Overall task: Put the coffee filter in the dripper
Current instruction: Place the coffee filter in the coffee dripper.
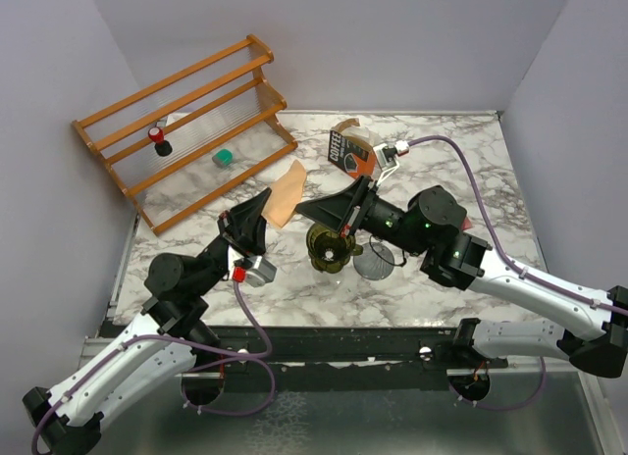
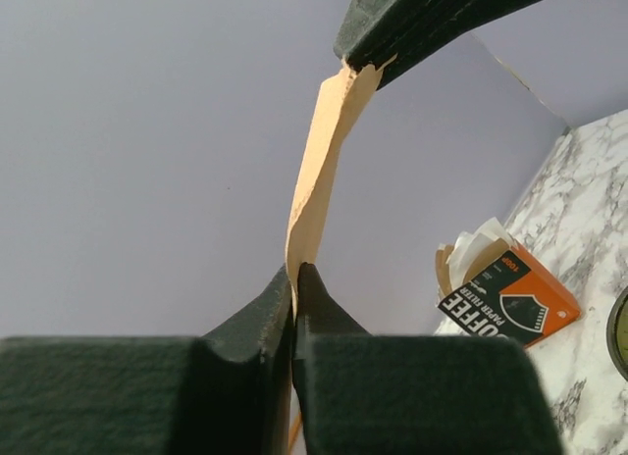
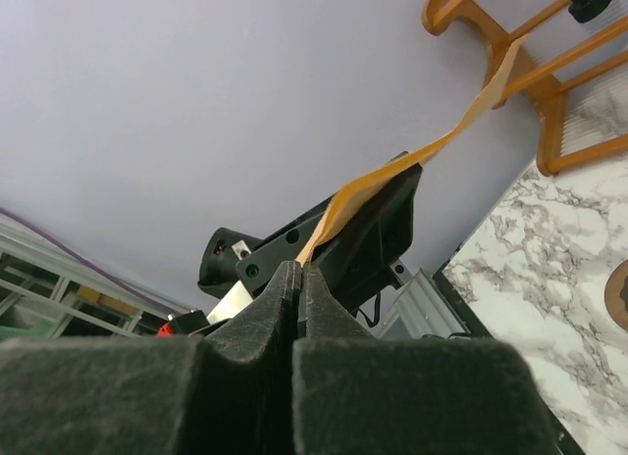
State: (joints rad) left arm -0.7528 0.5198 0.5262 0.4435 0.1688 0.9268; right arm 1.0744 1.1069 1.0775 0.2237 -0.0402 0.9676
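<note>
On the table (image 1: 461, 171), the dripper (image 1: 331, 247) stands near centre. From it, a glass vessel (image 1: 375, 262) sits just beside at 3 o'clock, the filter box (image 1: 350, 151) at 12 and the rack (image 1: 186, 131) at 10. The coffee filter (image 1: 287, 193) is at 11, off the table, between the left fingers (image 1: 253, 218) and right fingers (image 1: 334, 208).

Robotics laboratory test cell. A marble-patterned tabletop (image 1: 461, 171) is boxed in by plain lilac panels (image 1: 392, 43) at its far and side edges. Two robot arms (image 1: 530, 288) are bolted to a black rail (image 1: 334, 352) along its near edge. A wooden rack (image 1: 186, 122) and a coffee-filter box (image 1: 348, 151) stand on it.
</note>
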